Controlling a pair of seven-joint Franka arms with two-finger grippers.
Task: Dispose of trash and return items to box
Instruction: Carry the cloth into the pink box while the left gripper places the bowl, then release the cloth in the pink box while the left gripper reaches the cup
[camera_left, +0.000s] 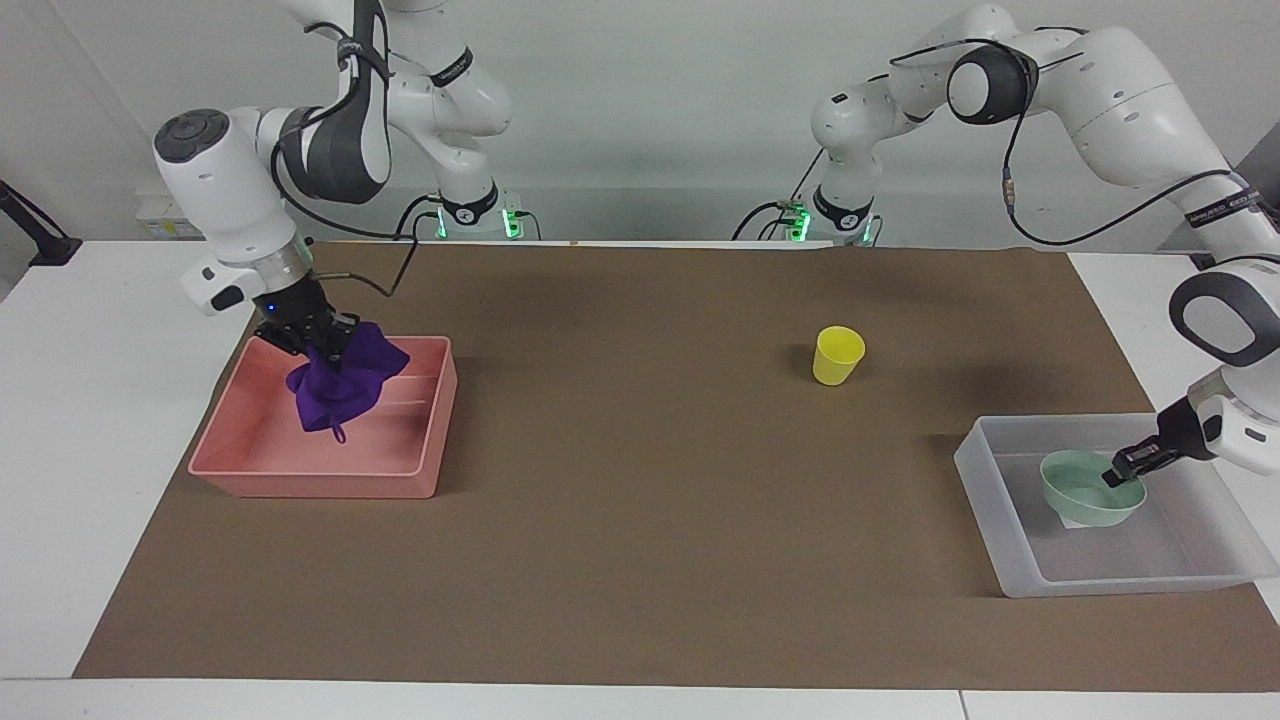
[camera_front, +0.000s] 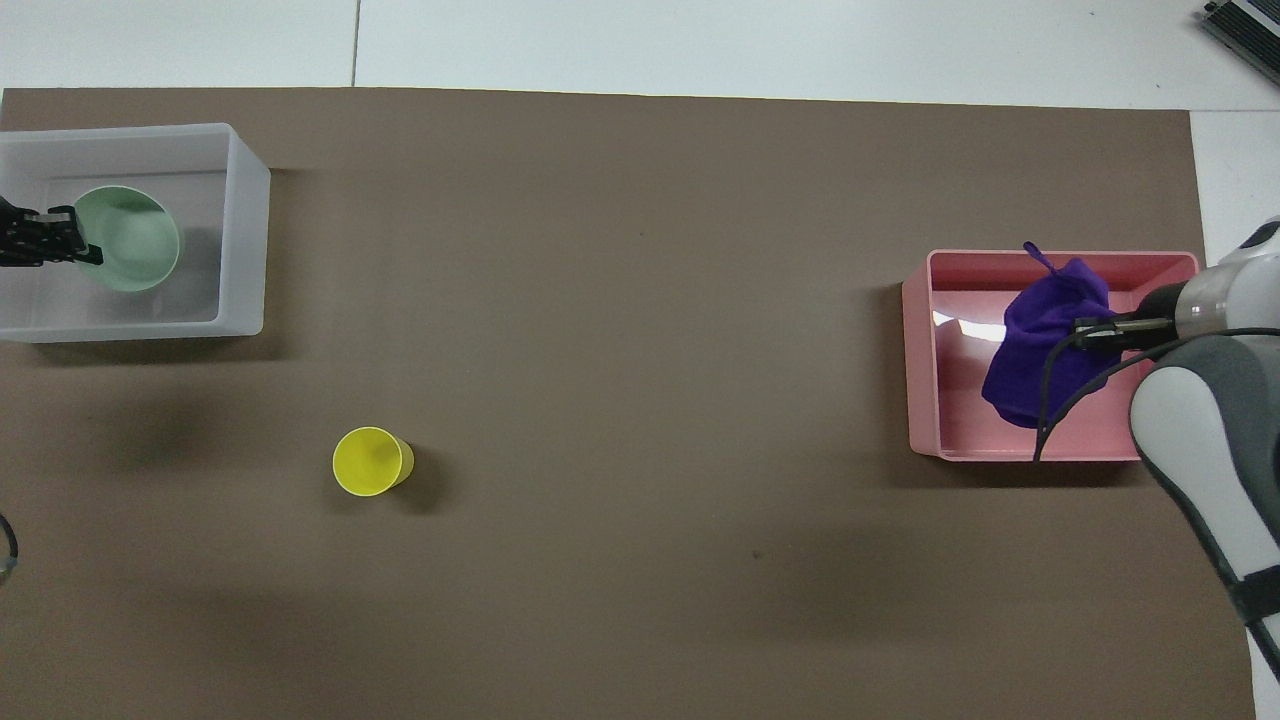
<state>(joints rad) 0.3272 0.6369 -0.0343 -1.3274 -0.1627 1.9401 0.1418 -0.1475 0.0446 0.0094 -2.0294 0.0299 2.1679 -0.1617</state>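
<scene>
Both arms are glossy white with rounded segments, dark grey joint covers and round grey end caps. Thin black cables loop outside each forearm. Green lights glow at both bases. Each wrist ends in a small black hand.

I count one purple cloth (camera_left: 345, 385), one yellow cup (camera_left: 837, 355), one mint bowl (camera_left: 1090, 490), two trays: one pink (camera_left: 315, 478), one frosted white (camera_left: 1120, 577).
</scene>
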